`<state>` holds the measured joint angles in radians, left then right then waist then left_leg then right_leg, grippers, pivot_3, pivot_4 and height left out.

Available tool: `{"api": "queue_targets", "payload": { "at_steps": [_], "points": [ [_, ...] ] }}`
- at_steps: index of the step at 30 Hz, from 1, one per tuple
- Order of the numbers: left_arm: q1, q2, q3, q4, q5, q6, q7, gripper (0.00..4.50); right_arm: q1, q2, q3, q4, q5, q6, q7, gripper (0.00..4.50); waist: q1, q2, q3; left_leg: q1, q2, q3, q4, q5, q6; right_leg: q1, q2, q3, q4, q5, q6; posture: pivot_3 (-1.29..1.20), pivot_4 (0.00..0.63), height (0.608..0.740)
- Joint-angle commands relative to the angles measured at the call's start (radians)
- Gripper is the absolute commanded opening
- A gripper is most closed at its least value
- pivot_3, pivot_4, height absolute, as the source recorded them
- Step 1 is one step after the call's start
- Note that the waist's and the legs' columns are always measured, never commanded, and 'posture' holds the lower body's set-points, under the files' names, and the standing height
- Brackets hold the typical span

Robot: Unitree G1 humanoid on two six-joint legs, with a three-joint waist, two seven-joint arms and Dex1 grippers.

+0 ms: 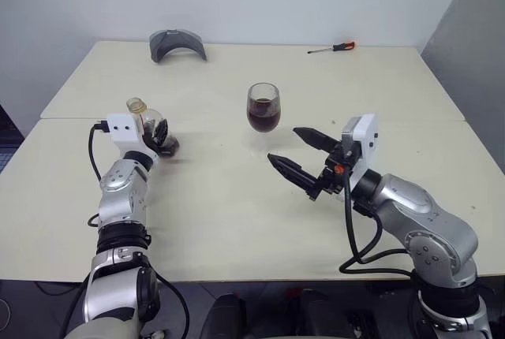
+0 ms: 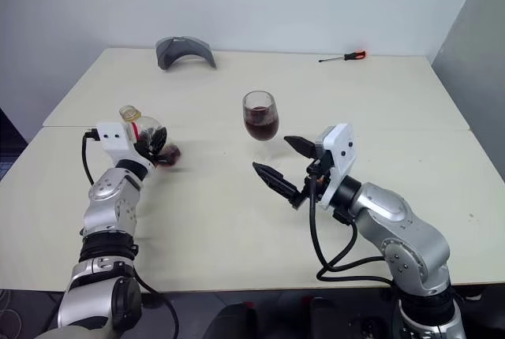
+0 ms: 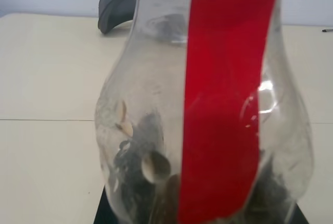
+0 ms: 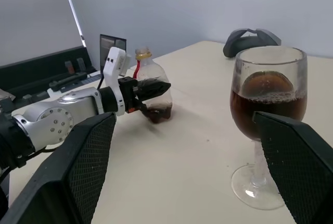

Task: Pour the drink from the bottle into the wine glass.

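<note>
Pour looks done: wine glass (image 1: 263,107) holds the drink (image 1: 263,117), left gripper (image 1: 160,135) clamps near-empty bottle (image 1: 150,122) left of glass, right gripper (image 1: 304,155) spread wide.

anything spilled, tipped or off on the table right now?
No spill or tipping visible. The wine glass stands upright with the drink in it, and the bottle is upright in the left gripper, nearly empty. The only stray items are a screwdriver and a grey curved object at the table's far edge.
</note>
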<state>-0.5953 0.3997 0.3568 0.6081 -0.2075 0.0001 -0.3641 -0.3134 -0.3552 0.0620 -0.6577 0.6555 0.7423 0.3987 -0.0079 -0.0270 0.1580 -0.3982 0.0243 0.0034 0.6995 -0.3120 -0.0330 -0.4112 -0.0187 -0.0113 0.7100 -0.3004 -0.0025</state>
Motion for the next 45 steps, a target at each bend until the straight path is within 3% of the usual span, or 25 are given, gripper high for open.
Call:
{"api": "queue_targets", "payload": {
  "at_steps": [1, 7, 18, 28, 45],
  "points": [
    [-0.003, 0.012, -0.012, 0.037, 0.005, -0.029, 0.003, 1.06, 0.009, -0.011, -0.006, -0.013, -0.01, -0.03, 0.013, 4.5, 0.0, 0.0, 0.0, 0.0, 0.0, 0.0, 0.0, 0.0, 0.0, 0.0, 0.0, 0.0, 0.0, 0.0, 0.0, 0.0, 0.15, 0.74],
    [-0.006, 0.018, -0.019, 0.035, -0.003, -0.032, 0.005, 1.06, 0.003, -0.011, -0.003, -0.006, -0.015, -0.036, 0.013, 4.5, 0.0, 0.0, 0.0, 0.001, 0.0, 0.0, -0.001, 0.0, 0.0, 0.001, 0.0, 0.0, 0.0, 0.0, 0.0, 0.0, 0.15, 0.74],
    [-0.014, 0.02, -0.036, 0.009, -0.014, -0.023, 0.014, 4.46, -0.014, -0.013, -0.004, 0.009, -0.021, -0.042, 0.021, 4.5, 0.0, 0.0, -0.001, 0.001, 0.0, 0.0, 0.0, 0.0, 0.0, 0.001, 0.0, 0.0, -0.001, 0.0, 0.0, 0.0, 0.15, 0.74],
    [0.083, 0.018, -0.028, -0.181, -0.04, 0.064, 0.032, 4.48, -0.006, -0.026, -0.011, 0.0, -0.013, -0.038, 0.029, 4.5, -0.001, 0.0, 0.0, 0.001, 0.001, 0.0, -0.001, 0.0, 0.0, 0.001, 0.0, 0.0, -0.002, 0.0, 0.0, 0.0, 0.15, 0.74],
    [0.659, -0.018, 0.012, -1.135, -0.248, 0.591, 0.144, 4.48, 0.172, -0.164, -0.154, -0.048, -0.01, -0.043, 0.05, 4.5, 0.005, 0.0, 0.0, 0.001, 0.001, -0.002, -0.002, -0.002, 0.004, 0.007, 0.0, 0.0, -0.01, 0.0, 0.0, 0.0, 0.15, 0.74]
  ]
}}
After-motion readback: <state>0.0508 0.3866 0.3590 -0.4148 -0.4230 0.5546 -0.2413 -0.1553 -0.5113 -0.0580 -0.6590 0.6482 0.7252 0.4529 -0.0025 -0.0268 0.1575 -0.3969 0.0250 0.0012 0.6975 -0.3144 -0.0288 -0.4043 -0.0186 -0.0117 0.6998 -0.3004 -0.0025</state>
